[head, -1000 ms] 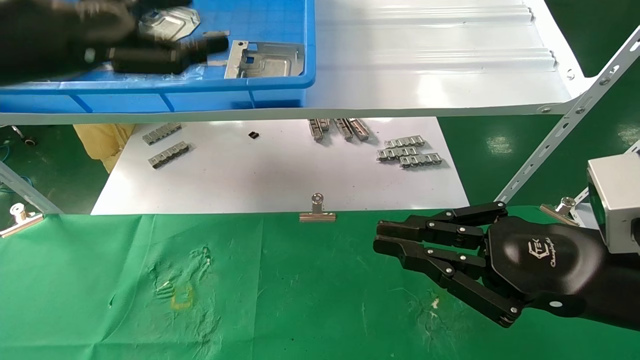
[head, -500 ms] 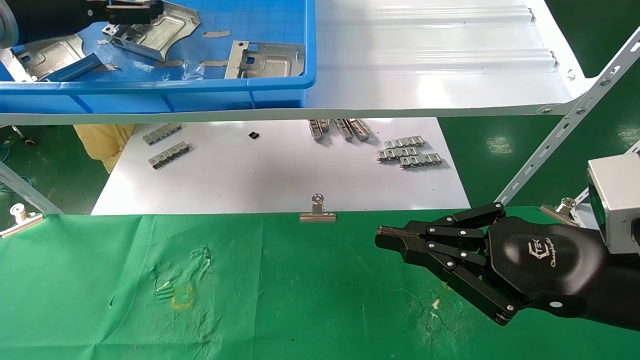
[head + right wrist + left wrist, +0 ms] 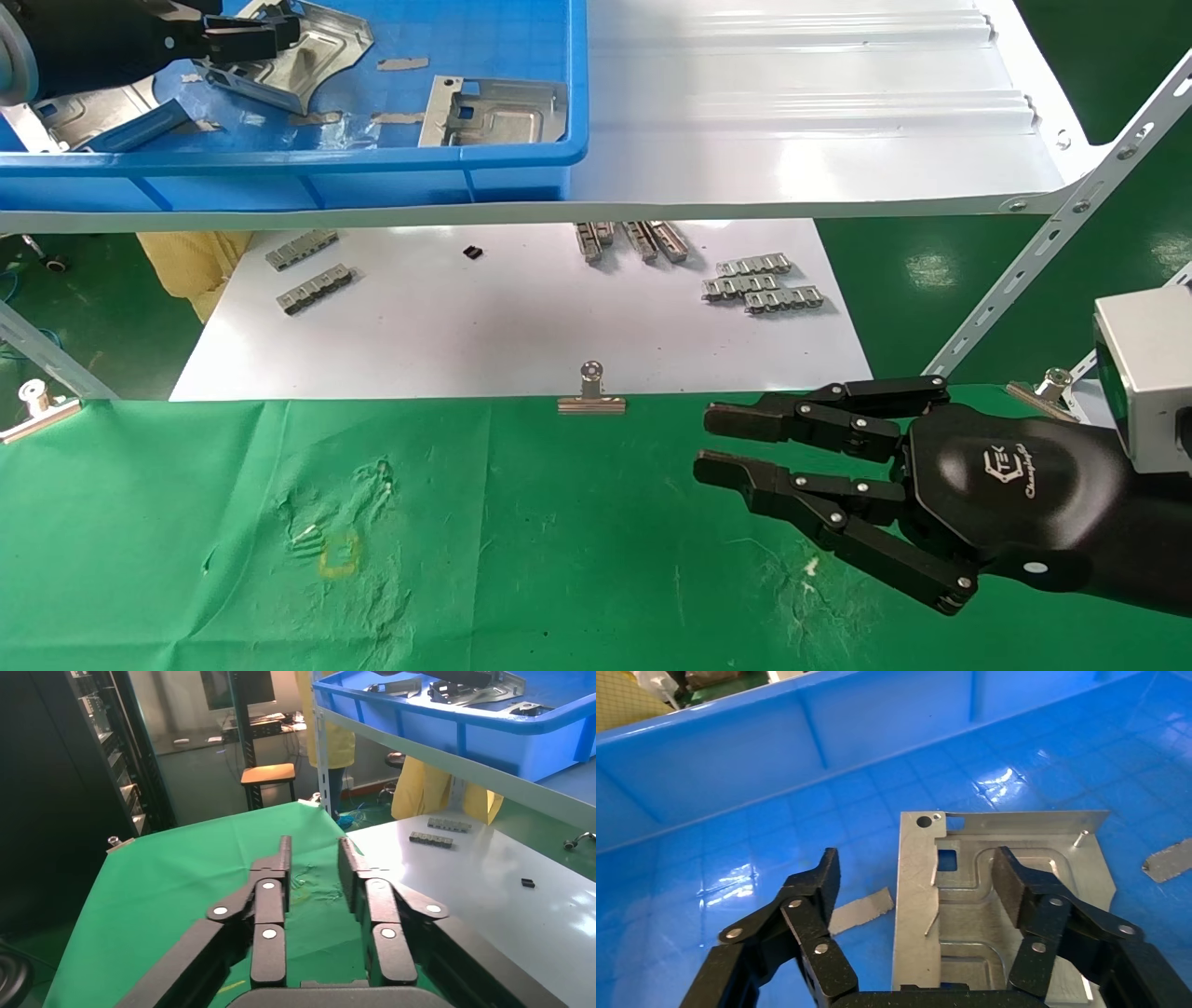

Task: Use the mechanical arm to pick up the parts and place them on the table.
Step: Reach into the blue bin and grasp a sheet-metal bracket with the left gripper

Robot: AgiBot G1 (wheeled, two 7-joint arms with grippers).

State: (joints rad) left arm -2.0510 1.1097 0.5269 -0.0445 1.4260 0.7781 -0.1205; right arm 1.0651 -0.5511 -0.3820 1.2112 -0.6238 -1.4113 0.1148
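Three silvery parts lie in the blue bin (image 3: 372, 158) on the shelf: one (image 3: 321, 42) under my left gripper (image 3: 270, 37), one (image 3: 498, 114) at the bin's front right, and one (image 3: 79, 107) at the front left, partly hidden by the arm. In the left wrist view my left gripper (image 3: 917, 871) is open just above a part (image 3: 916, 917). One finger (image 3: 1018, 888) is over its embossed recess, the other (image 3: 821, 881) is over bare bin floor. Over the green table (image 3: 521, 559), my right gripper (image 3: 712, 440) hangs only slightly open and holds nothing.
The glossy white shelf (image 3: 792, 112) overhangs a white tabletop with grey link strips (image 3: 764, 284). A binder clip (image 3: 590, 391) pins the cloth's far edge. A yellow square outline (image 3: 338, 554) marks the cloth. Tape scraps (image 3: 859, 910) lie on the bin floor.
My left gripper moved from the bin's front middle back and left, over the middle part. The right gripper's fingers narrowed, then spread apart again, staying in place.
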